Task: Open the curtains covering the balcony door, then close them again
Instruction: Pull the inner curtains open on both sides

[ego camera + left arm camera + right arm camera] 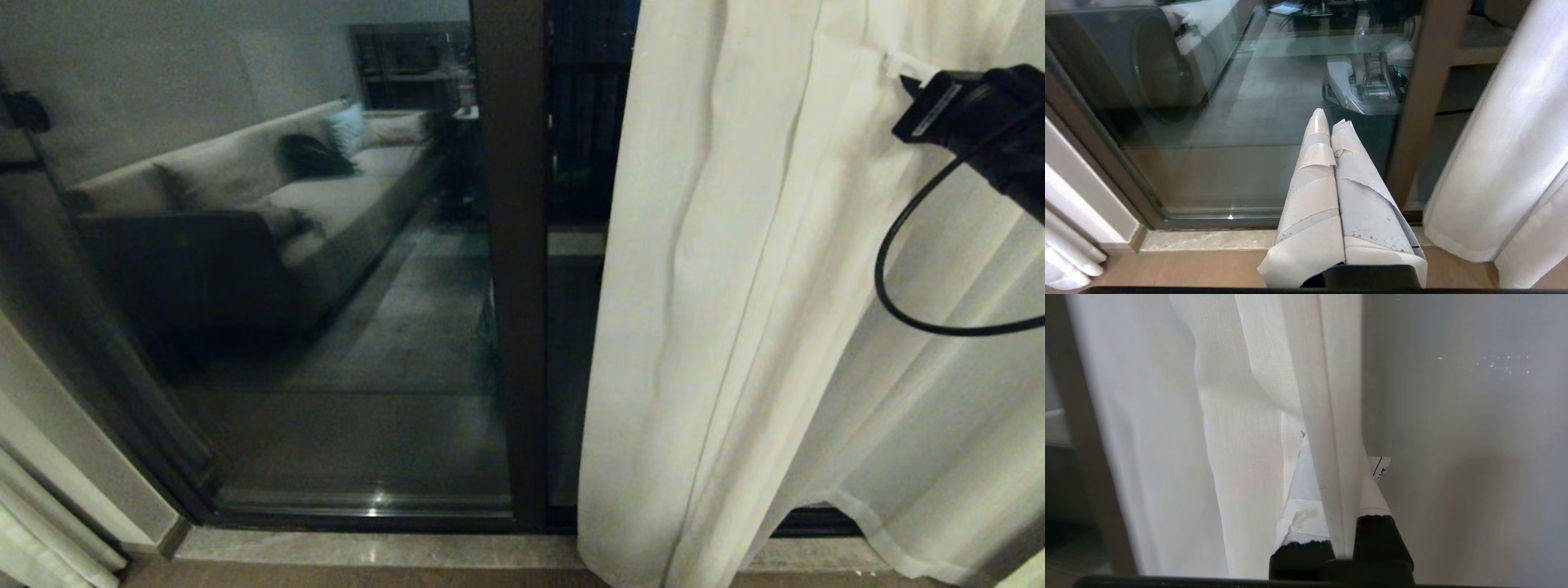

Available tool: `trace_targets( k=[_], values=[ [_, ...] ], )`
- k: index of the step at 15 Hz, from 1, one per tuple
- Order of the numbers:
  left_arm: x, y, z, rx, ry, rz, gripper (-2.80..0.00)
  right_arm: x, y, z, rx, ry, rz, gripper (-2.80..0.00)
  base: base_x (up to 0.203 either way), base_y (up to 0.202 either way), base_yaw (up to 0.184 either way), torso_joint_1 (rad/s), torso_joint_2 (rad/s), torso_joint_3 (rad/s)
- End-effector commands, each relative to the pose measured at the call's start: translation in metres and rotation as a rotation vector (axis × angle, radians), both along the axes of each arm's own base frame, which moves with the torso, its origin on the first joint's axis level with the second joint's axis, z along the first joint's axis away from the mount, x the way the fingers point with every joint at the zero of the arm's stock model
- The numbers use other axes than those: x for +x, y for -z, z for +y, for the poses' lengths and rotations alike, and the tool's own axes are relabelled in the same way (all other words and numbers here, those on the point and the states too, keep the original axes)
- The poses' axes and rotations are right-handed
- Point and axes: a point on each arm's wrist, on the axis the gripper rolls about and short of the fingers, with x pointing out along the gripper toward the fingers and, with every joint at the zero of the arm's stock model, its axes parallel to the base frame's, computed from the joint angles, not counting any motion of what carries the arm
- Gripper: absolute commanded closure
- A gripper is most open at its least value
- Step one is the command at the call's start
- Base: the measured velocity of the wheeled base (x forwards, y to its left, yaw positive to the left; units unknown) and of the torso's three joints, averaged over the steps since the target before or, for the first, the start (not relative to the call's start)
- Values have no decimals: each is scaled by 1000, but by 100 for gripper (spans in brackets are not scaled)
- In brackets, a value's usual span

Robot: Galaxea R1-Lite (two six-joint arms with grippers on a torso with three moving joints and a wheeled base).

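Looking down from the head camera, I see the curtain (735, 327) hanging over the right half of the view, its left edge falling just right of the dark door frame (510, 269), with the hem bunched on the sill (367, 549). To the left the door (310, 286) glass is bare and mirrors a sofa (269, 196). My right gripper (902, 69) sits high at the right edge, pressed into the fabric with a black cable (906, 269) looping below it. From the right wrist I can see the taped fingers (1300, 506) clamped on a narrow vertical fold of the curtain (1331, 416): the fold runs straight up from between them, one finger on each side, while the rest of the cloth hangs to one side. My left gripper (1329, 118) hangs low in front of the glass, its paper-wrapped fingers (1314, 171) pressed together and holding nothing, well apart from the curtain (1490, 155), which shows beyond the frame.
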Motion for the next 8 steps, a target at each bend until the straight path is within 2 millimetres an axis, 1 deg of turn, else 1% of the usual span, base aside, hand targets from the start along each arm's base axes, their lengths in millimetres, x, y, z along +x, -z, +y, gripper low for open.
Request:
trace_targets(
  k=[1, 8],
  values=[
    [0, 0, 0, 1, 0, -1, 0, 0, 0, -1, 1, 1, -3, 0, 0, -192, 2, 5, 2, 2],
    [0, 0, 0, 1, 0, -1, 0, 1, 0, -9, 1, 28, -3, 0, 0, -189, 3, 3, 2, 2]
  ],
)
